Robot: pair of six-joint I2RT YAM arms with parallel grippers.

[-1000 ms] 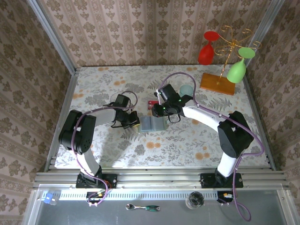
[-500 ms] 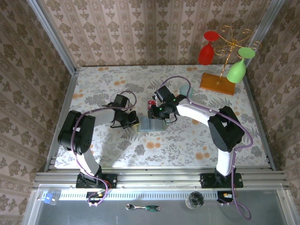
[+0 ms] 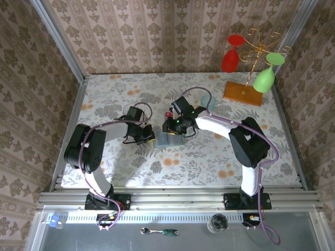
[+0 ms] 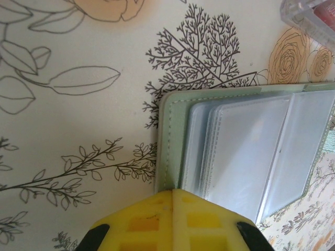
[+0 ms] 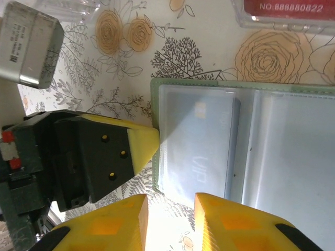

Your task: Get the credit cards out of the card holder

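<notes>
The pale sage-green card holder lies open and flat on the flowered table. Its clear sleeves face up, and a pale blue card marked VIP sits inside the left sleeve. My left gripper is shut, its yellow tip resting on the holder's left green edge; its tip appears in the right wrist view too. My right gripper hangs open just above the holder's near edge, with nothing between its fingers. A red card in a clear case lies on the table beyond the holder.
A pale teal cup stands behind the right arm. At the back right a wire rack on an orange base holds a red glass and a green glass. Patterned walls close in the table.
My right gripper has moved left and slightly nearer, from beside the teal cup to over the open card holder. The left gripper has stayed on the holder's edge.
</notes>
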